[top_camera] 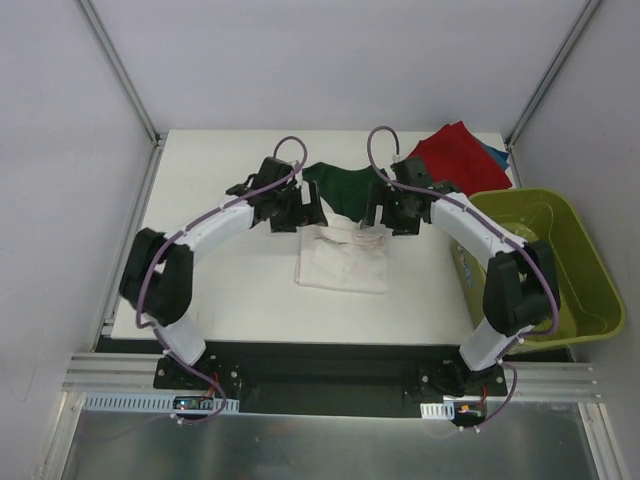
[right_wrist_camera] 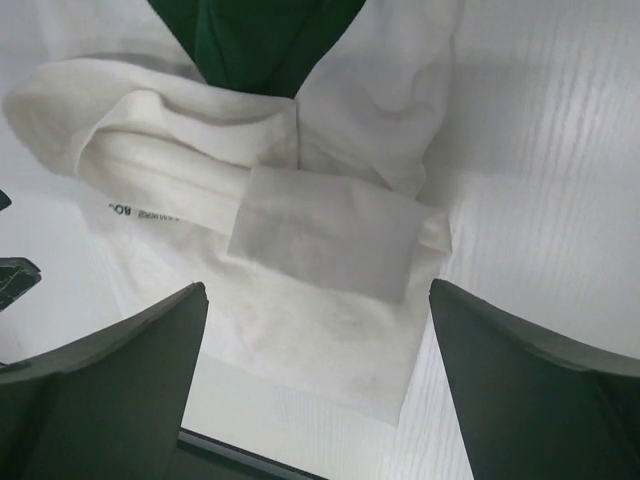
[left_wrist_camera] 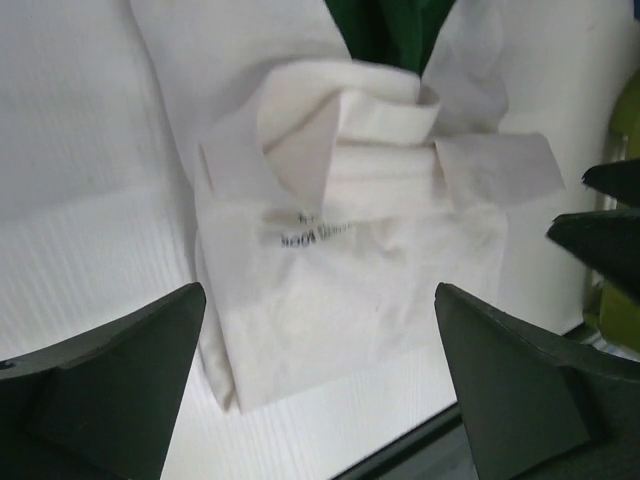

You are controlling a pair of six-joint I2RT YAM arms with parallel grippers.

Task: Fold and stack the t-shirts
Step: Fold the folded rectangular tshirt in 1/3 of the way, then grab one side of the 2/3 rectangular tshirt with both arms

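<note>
The left gripper [top_camera: 291, 212] hovers over the upper left corner of the cream-white shirt [top_camera: 345, 262]. Its jaws are spread wide with nothing between them, so it seems lined up to take the bunched edge below. The shirt lies mid-table [top_camera: 200, 180], partly folded. Its lower body is a neat rectangle, but the top is rumpled, with flaps turned in above the black lettering [left_wrist_camera: 305, 235] and a dark green shirt [top_camera: 345, 188] splayed out behind. The right gripper [top_camera: 397, 213] mirrors the first at the upper right corner, likewise parted and empty, probably so both can lift the top together. Farther right, a red shirt [top_camera: 460, 155] rests folded on a teal-blue shirt [top_camera: 497, 153] at the back corner, apparently the stack awaiting this one. A green basket [top_camera: 590, 270] sits at the table's right edge.
</note>
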